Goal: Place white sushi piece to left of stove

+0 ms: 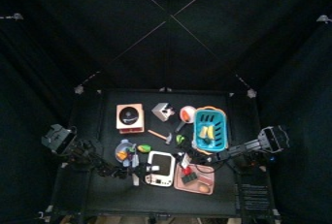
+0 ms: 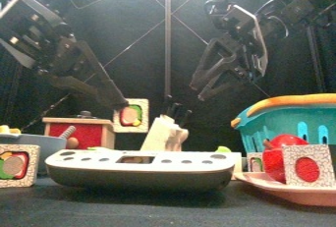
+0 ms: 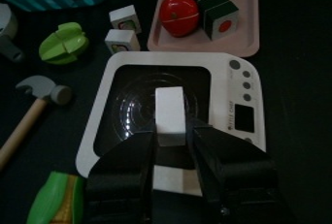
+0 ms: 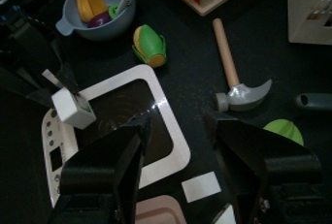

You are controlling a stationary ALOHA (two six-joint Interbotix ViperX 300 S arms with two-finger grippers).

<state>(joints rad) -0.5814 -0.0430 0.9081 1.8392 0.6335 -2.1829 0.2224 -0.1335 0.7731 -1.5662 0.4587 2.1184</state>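
1. The left gripper (image 3: 177, 143) holds the white sushi piece (image 3: 169, 112) between its two jaws, which are closed narrowly on the block's sides.
2. The sushi piece hangs over the dark panel of the stove (image 3: 242, 80); its lower end is clear of the panel.
3. The stove lies flat near the middle of the front edge of the table (image 3: 33, 165).
4. The right gripper (image 4: 178, 131) has its jaws wide apart and holds nothing. It hovers just beside the stove, near a toy hammer (image 4: 234, 73).
5. Judged from this, the task is in its carrying step: the piece is picked up but not yet placed.
6. The next move likely calls for shifting the piece past the stove's left edge, lowering it to bare table, then releasing it.
7. That side is not crowded: a blue bowl (image 4: 93, 5) sits farther off, so the free spot is ample.
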